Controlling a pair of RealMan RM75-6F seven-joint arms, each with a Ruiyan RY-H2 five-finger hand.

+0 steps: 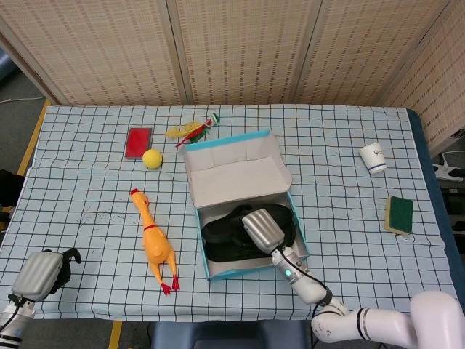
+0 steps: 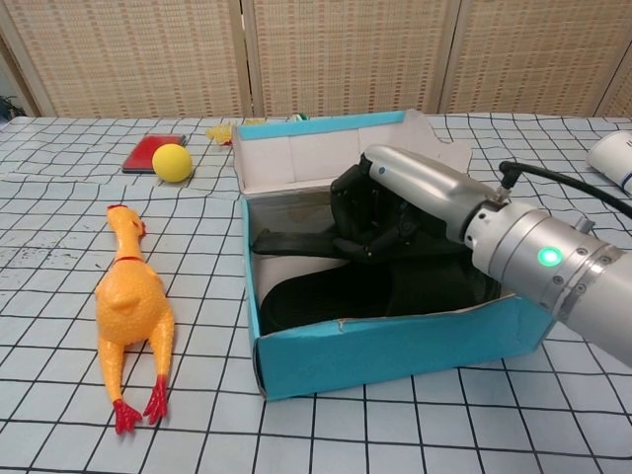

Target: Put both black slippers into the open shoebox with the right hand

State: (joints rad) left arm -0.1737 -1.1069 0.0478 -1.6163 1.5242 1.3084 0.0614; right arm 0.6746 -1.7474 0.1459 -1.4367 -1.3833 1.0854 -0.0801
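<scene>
The right hand (image 2: 380,212) is down inside the shoebox (image 2: 395,341), its dark fingers (image 2: 348,202) curled and pressing on top of the upper black slipper (image 2: 296,242). Whether those fingers actually grip the slipper or only rest on it cannot be told — black on black, the outlines merge. The silver metal shell of the hand's back catches the light, and a green lamp glows on the ribbed wrist behind it.

Both slippers lie in the box, stacked: the lower slipper (image 2: 326,296) is flat on the floor of the box, matte rubber with a wide strap, and the upper one is laid across it. The box is turquoise card outside and plain white inside, with its lid flap (image 1: 236,163) folded open toward the far side of the table.

The left hand (image 1: 43,270) rests at the near left corner of the tablecloth (image 1: 87,189), fingers curled in, holding nothing that shows.

Around the box on the checked cloth — a glossy orange rubber chicken (image 1: 155,243) stretched out to the left, a round yellow ball (image 1: 151,158) just beside a flat red rectangle (image 1: 138,142), a small tangle of coloured toys (image 1: 192,131), a white paper cup (image 1: 373,157) and a green-and-yellow sponge (image 1: 398,214) well off to the right.
</scene>
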